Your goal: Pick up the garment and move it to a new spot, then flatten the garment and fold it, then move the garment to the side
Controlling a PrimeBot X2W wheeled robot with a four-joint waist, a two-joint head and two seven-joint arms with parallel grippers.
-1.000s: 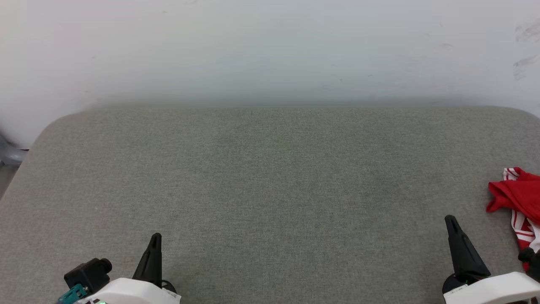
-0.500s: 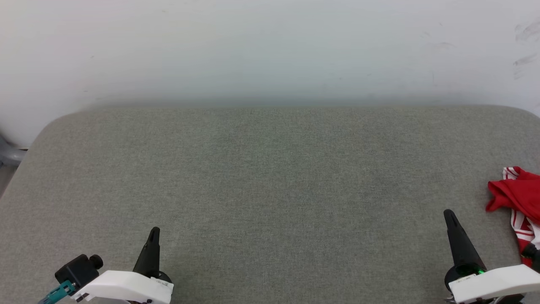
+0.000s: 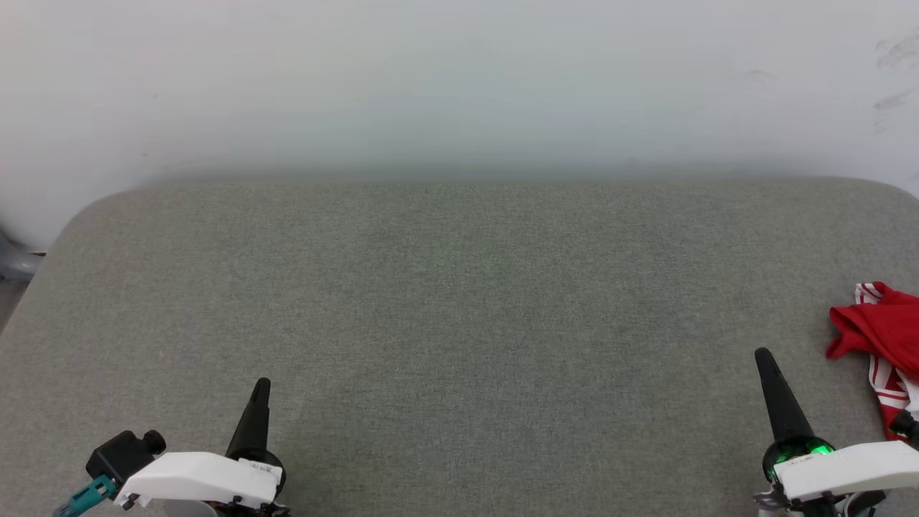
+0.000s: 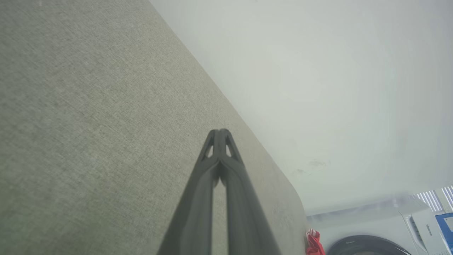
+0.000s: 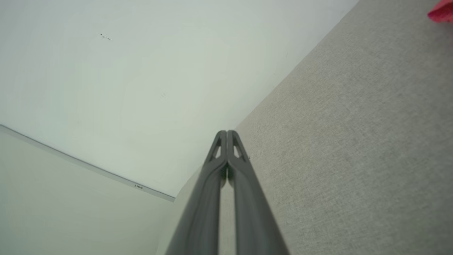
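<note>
Red shirt (image 3: 877,332) lay bunched at right edge of frame on grey bench (image 3: 459,309). Left jaws, lower left, pressed shut, held nothing. Right jaws, lower right near shirt, same.

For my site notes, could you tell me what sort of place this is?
Probably a laundry room or a mock-up of one: a washing machine stands beyond the grey fabric-covered table, where a crumpled red garment lies.
</note>
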